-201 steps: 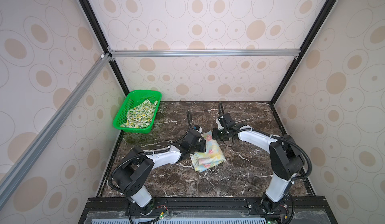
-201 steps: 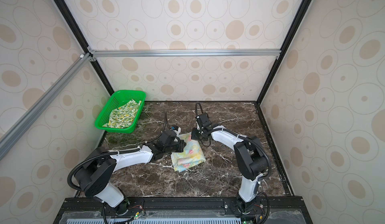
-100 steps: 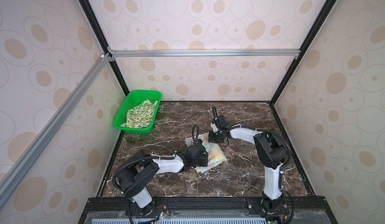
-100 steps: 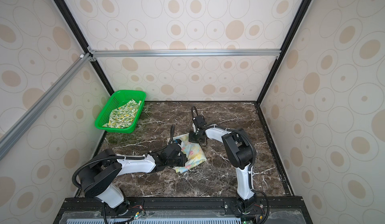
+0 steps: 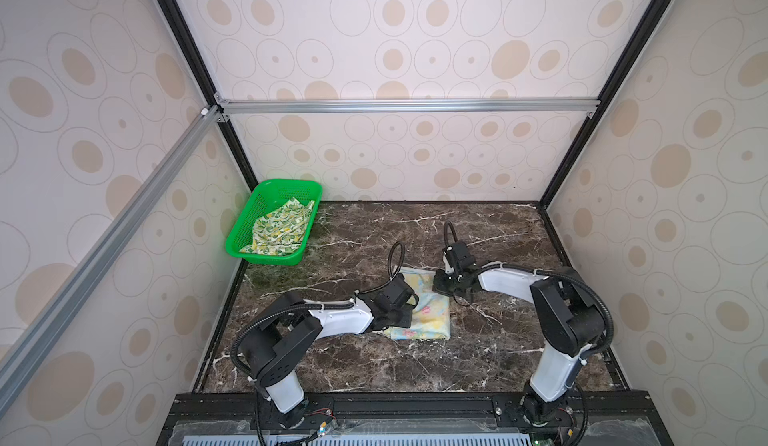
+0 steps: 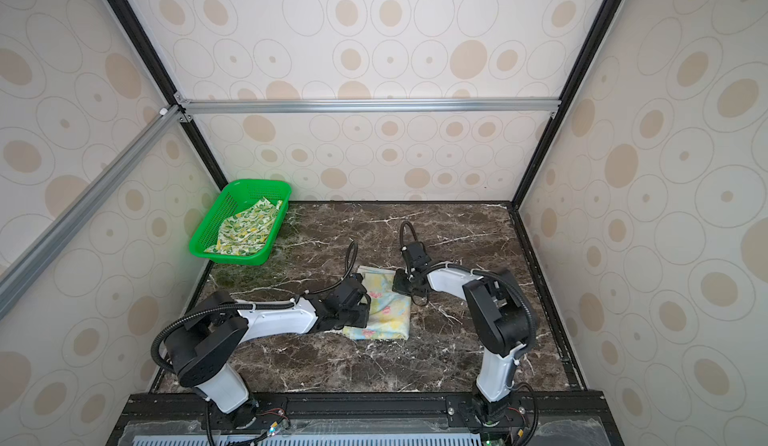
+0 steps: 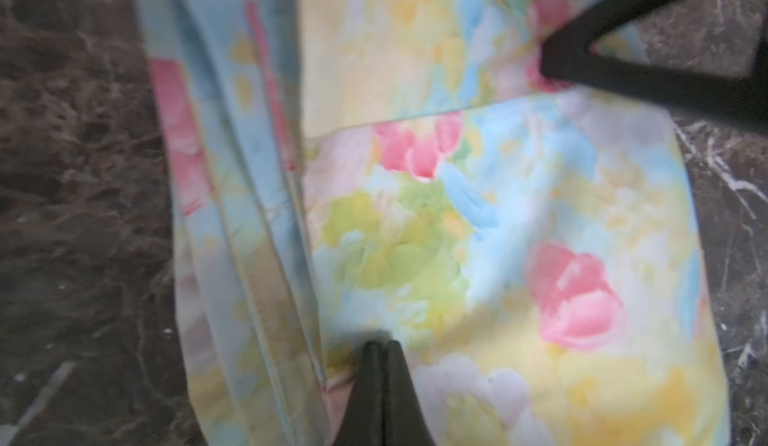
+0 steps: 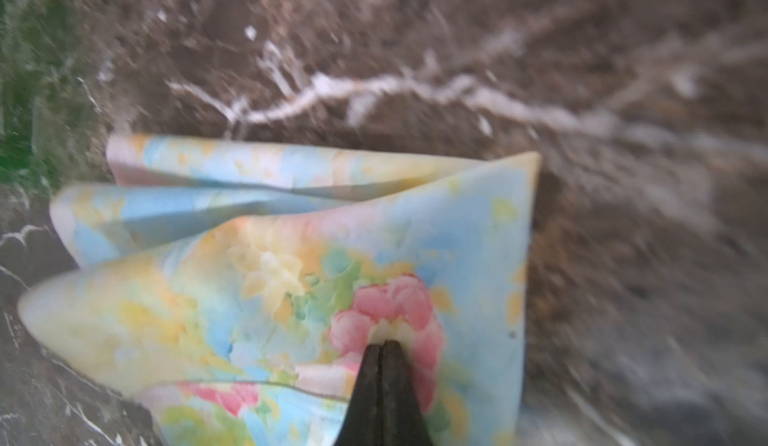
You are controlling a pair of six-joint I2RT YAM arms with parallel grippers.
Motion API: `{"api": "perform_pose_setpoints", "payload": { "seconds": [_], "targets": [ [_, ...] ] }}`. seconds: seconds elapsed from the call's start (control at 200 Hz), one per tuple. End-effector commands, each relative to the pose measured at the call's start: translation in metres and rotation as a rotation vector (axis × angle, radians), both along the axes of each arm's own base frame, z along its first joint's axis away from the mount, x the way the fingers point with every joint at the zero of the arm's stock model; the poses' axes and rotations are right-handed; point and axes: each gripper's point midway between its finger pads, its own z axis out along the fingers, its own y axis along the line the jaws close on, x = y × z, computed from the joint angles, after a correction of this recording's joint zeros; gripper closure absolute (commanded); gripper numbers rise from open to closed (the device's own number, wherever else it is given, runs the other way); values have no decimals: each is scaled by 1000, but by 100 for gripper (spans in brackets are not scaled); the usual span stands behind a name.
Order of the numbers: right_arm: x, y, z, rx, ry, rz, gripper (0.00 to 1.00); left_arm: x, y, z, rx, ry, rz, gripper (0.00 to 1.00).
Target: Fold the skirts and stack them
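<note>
Folded floral skirt [image 5: 430, 315] lies under the left gripper [image 7: 380, 346] and right gripper [image 8: 382, 346]; both clenched, apparently pressing, not pinching.

Floral skirt [image 5: 430, 317] & lemon skirt [image 5: 282, 232] thin matt cloth, basket [image 5: 252, 215] green plastic mesh, tabletop [image 5: 374, 365] glossy marble-look.

Aluminium frame [image 5: 395, 105], patterned panels [image 5: 415, 28] (three sides) and marble tabletop [image 5: 498, 232] mark a lab

floral skirt [image 5: 434, 316]: 1 | lemon skirt [image 5: 282, 232]: 1 (skirts total 2) | green basket [image 5: 266, 258]: 1
</note>
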Motion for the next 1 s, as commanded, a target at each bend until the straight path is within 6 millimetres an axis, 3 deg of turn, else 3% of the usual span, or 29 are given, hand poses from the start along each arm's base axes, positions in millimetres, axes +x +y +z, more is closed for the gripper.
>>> {"api": "perform_pose_setpoints", "payload": {
  "seconds": [0.0,0.17,0.31,0.435,0.54,0.66,0.79,0.99],
  "targets": [
    [-24,-20,-1,-17,28,-108,100,20,26,-5,110,-25,21,100],
    [-63,-16,7,1,23,-126,100,58,36,18,111,-107,50,100],
    [-74,-7,30,33,-26,-97,100,68,16,46,16,-171,13,100],
    [-66,-8,59,12,-126,-28,100,53,0,63,-62,-186,-12,100],
    [-57,-8,63,-22,-146,24,100,31,-16,70,-112,-168,-45,100],
    [-48,-1,51,-7,-113,79,100,5,-28,68,-198,-117,-47,100],
    [-39,8,32,23,-60,108,100,-23,-36,53,-256,-48,-48,100],
    [-35,8,6,8,-9,101,100,-39,-26,24,-232,15,-10,100]
  ]
}}
